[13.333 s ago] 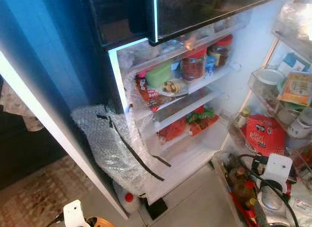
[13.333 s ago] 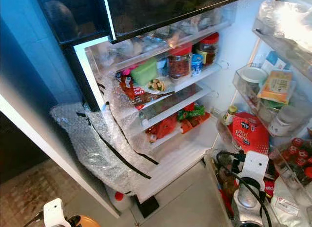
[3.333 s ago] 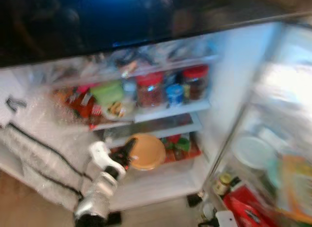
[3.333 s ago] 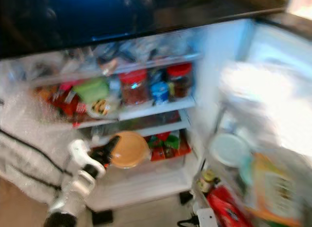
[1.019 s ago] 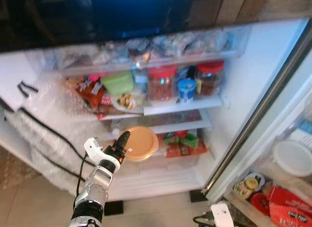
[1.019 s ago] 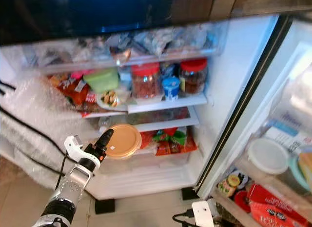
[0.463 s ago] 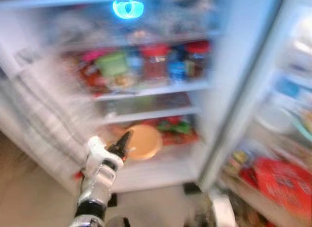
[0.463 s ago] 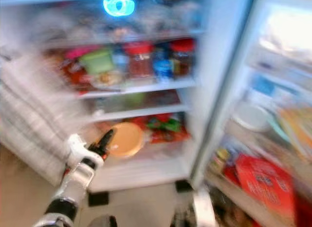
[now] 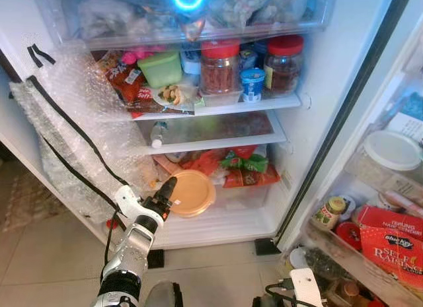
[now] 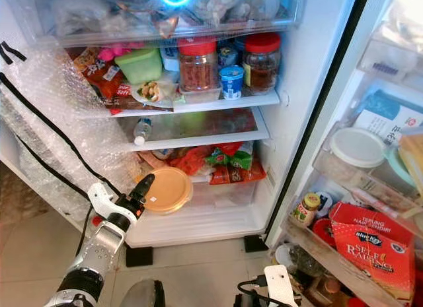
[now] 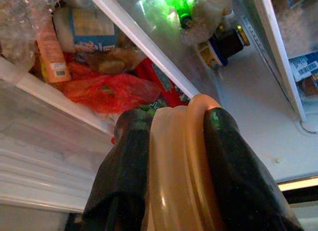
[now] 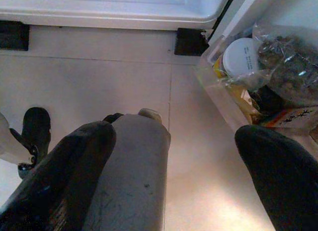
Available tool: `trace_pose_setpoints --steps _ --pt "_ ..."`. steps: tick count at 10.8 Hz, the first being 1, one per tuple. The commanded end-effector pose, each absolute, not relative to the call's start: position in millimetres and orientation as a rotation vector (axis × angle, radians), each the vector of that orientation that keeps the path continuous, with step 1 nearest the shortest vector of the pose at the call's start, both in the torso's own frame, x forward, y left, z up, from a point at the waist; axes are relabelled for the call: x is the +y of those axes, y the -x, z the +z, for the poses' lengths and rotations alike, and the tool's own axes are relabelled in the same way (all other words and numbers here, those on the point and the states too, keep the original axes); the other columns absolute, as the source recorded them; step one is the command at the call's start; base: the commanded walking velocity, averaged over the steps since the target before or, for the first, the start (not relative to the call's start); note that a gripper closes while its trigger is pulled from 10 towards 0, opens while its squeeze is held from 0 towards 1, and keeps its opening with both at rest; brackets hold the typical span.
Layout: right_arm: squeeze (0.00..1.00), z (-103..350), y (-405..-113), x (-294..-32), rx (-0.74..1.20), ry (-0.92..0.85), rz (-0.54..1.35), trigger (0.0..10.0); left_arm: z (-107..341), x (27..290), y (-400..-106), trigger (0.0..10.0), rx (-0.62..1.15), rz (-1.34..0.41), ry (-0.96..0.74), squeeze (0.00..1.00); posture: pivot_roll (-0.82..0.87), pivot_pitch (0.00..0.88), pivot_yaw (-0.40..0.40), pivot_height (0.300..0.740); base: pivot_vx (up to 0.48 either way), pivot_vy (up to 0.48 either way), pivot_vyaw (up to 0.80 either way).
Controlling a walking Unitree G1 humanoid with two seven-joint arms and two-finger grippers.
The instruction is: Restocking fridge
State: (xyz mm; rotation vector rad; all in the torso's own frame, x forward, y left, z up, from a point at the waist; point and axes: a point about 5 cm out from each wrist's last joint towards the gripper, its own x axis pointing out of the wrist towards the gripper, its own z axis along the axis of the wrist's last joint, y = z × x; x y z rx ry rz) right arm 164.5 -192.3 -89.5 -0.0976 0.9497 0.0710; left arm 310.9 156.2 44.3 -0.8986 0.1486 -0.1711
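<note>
A round orange lidded container [image 9: 193, 193] is held at the front of the open fridge's lowest level, just before the clear drawer [image 9: 244, 195] of red and green packets. My left gripper [image 9: 166, 190] is shut on its left rim. In the left wrist view both black fingers [image 11: 233, 156] clamp the container's orange edge [image 11: 176, 156]. My right gripper [image 12: 174, 176] hangs low, pointing at the tiled floor, fingers wide open with nothing held; a grey part of my own body [image 12: 131, 181] lies beneath it.
Red-lidded jars [image 9: 220, 64], a green tub [image 9: 160, 68] and a plate of food [image 9: 173, 96] crowd the upper shelf; a small bottle [image 9: 156, 132] lies on the middle shelf. Bubble wrap [image 9: 73, 129] hangs at the left. The open door's racks [image 9: 370, 221] at the right hold boxes and jars.
The camera has shifted, so the fridge sits higher and closer in view. My left gripper still holds the orange container at the bottom drawer; 13 seconds ago it hung low by the floor.
</note>
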Motion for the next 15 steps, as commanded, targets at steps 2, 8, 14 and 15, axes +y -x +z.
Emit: trace_pose_setpoints --steps 2,8,14,15 --pt "0.00 -97.0 -149.6 -185.8 1.011 0.083 0.092 10.0 47.9 160.0 -313.6 10.0 0.131 -0.167 0.892 0.00 -0.11 0.049 0.050 0.647 0.000 0.000 0.00" --pt "0.00 -97.0 -150.3 -183.4 1.011 0.079 0.102 10.0 47.5 160.5 -313.2 10.0 0.132 -0.171 0.891 0.00 -0.10 0.039 0.045 0.647 0.121 0.000 0.00" --pt "0.00 -97.2 -149.3 -185.2 1.015 0.077 0.097 10.0 46.9 160.3 -312.0 10.0 0.138 -0.177 0.881 0.00 -0.10 0.047 0.049 0.647 0.284 0.000 0.00" --pt "0.00 -97.5 -148.7 -185.2 1.018 0.077 0.096 10.0 47.1 159.7 -312.0 10.0 0.138 -0.179 0.881 0.00 -0.10 0.047 0.049 0.647 0.315 0.000 0.00"
